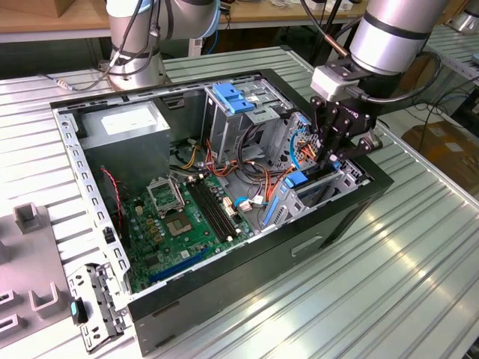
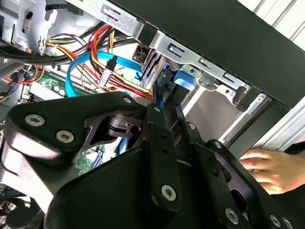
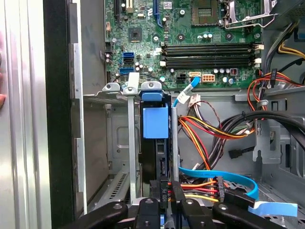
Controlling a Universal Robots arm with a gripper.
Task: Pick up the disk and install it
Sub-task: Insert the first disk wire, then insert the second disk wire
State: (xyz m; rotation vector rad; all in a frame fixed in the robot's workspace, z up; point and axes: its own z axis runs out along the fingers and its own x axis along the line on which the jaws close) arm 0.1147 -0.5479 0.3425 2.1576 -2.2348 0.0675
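An open computer case (image 1: 224, 299) lies on its side on a ribbed metal tabletop (image 1: 419, 254), holding a green motherboard (image 1: 187, 217), a grey power-supply box (image 1: 123, 123) and bundles of coloured cables (image 1: 247, 172). The robot arm's claw (image 1: 334, 155) reaches into the case's corner at the exterior view's right, above the drive bay (image 3: 131, 157). The disk (image 3: 155, 143) stands on edge in that bay between grey metal rails, its blue plastic tab (image 3: 155, 122) uppermost in the first wrist view. The claw's black fingers (image 3: 183, 210) are pressed close together at the disk's near edge, beside its cable connector; whether they pinch it cannot be told. A person's hand (image 2: 269, 169) rests outside the case wall.
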